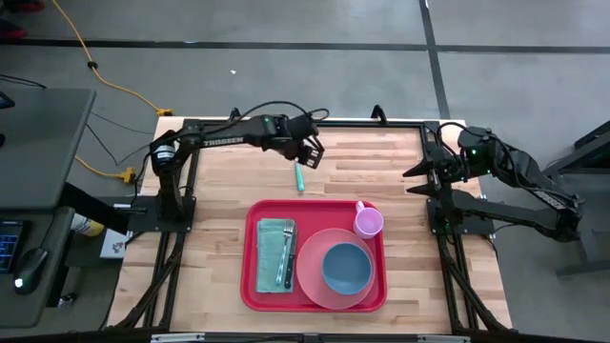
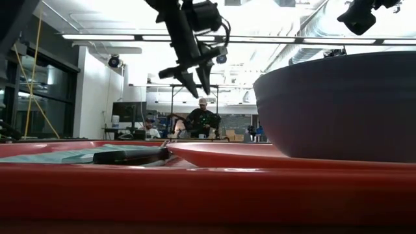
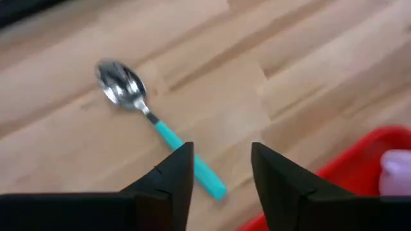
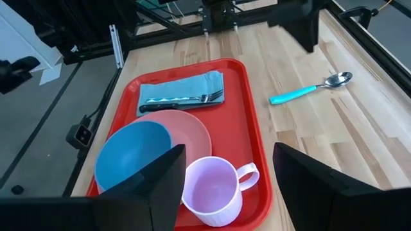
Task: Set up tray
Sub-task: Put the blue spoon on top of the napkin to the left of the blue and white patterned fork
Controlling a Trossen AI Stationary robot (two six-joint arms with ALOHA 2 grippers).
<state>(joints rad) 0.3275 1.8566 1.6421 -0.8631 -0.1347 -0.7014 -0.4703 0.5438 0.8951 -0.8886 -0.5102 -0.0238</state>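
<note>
Your left gripper (image 1: 311,152) hangs above the table (image 1: 219,181) with its jaws apart and nothing between them, just over a teal-handled spoon (image 1: 299,178) that lies on the bare wood beside the far edge of the tray (image 1: 250,250). The tray sits at the table's near middle, carrying a folded napkin (image 1: 268,237) with a fork (image 1: 288,257) on it, a pink plate (image 1: 307,272) holding a blue bowl (image 1: 345,268), and a lilac cup (image 1: 369,222) at its far right corner. Your right gripper (image 1: 426,176) waits at the table's right edge, jaws apart and empty
</note>
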